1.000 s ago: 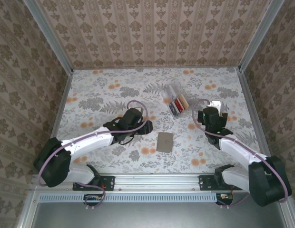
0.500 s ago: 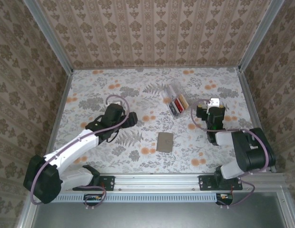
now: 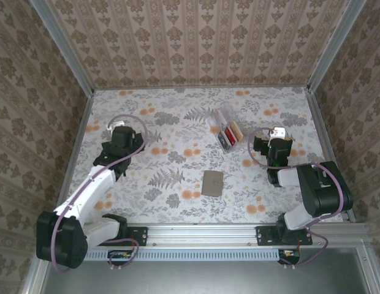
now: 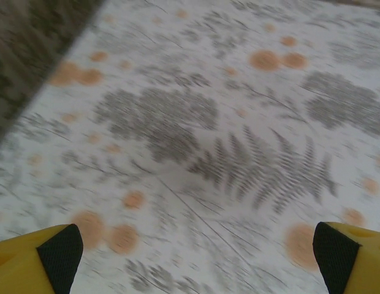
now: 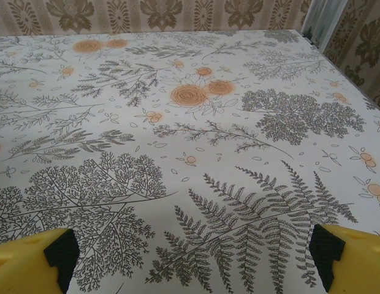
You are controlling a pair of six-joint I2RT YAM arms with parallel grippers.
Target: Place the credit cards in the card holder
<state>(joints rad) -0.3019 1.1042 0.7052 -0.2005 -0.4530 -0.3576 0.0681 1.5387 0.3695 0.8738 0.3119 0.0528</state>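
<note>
Top external view: card holder [image 3: 212, 182] lies flat, grey-taupe, squarish; left hand [image 4: 196, 251] and right hand [image 5: 193, 254] both spread wide, empty.

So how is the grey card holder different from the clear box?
The card holder is grey, flat and solid; the clear box is see-through with coloured cards inside. The card holder lies nearer the front, the clear box farther back. Both sit on the flowery table.

Desk [image 3: 178, 122]: floral cover, grey ferns, orange blooms. Clear plastic box [image 3: 223, 116] right of centre, toward back. Damask-papered walls [image 3: 196, 43] on three sides; aluminium rail [image 3: 202, 231] at near edge.
</note>
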